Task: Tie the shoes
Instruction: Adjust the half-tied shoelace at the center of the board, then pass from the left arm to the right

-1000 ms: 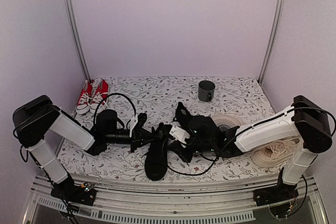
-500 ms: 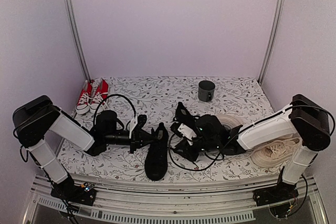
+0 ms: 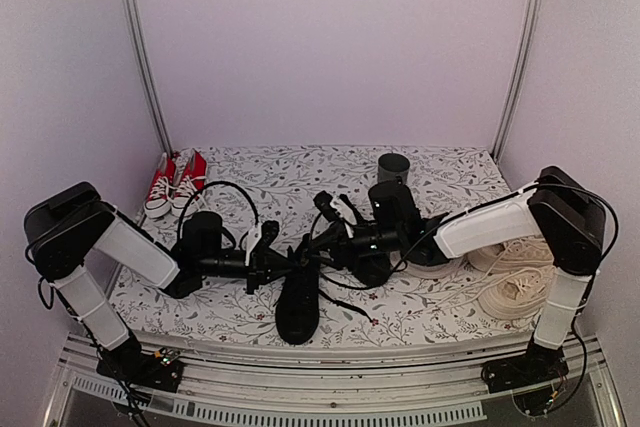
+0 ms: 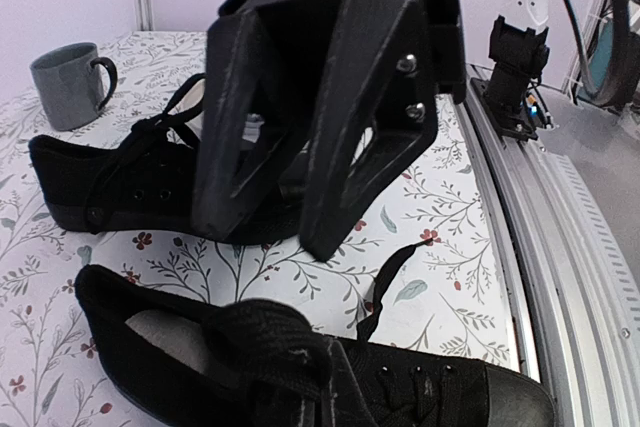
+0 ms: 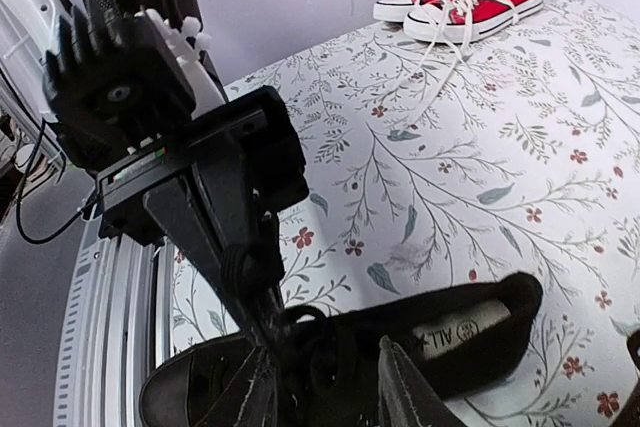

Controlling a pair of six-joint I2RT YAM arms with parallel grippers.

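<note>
The two black shoes lie mid-table. The near shoe (image 3: 297, 307) points its toe at the front edge. The far shoe (image 4: 110, 182) stands upright behind it. My left gripper (image 3: 290, 259) is shut, its tips (image 5: 255, 315) pinching the near shoe's (image 5: 450, 332) lace at the eyelets, where a small loop (image 5: 303, 315) stands up. One lace end (image 4: 395, 267) trails loose on the cloth. Facing it from the right, my right gripper (image 3: 325, 247) stands open, its fingers (image 5: 400, 387) straddling the laces above the shoe and holding nothing.
Small red-and-white sneakers (image 3: 175, 182) sit at the back left. A grey mug (image 3: 393, 167) stands at the back, partly behind my right arm. Cream sneakers (image 3: 520, 282) lie at the right edge. The metal front rail (image 4: 560, 207) runs close by.
My right gripper has opened and let go. Its arm has lifted and swung back and left, closer to the left gripper. The left arm has stayed put.
</note>
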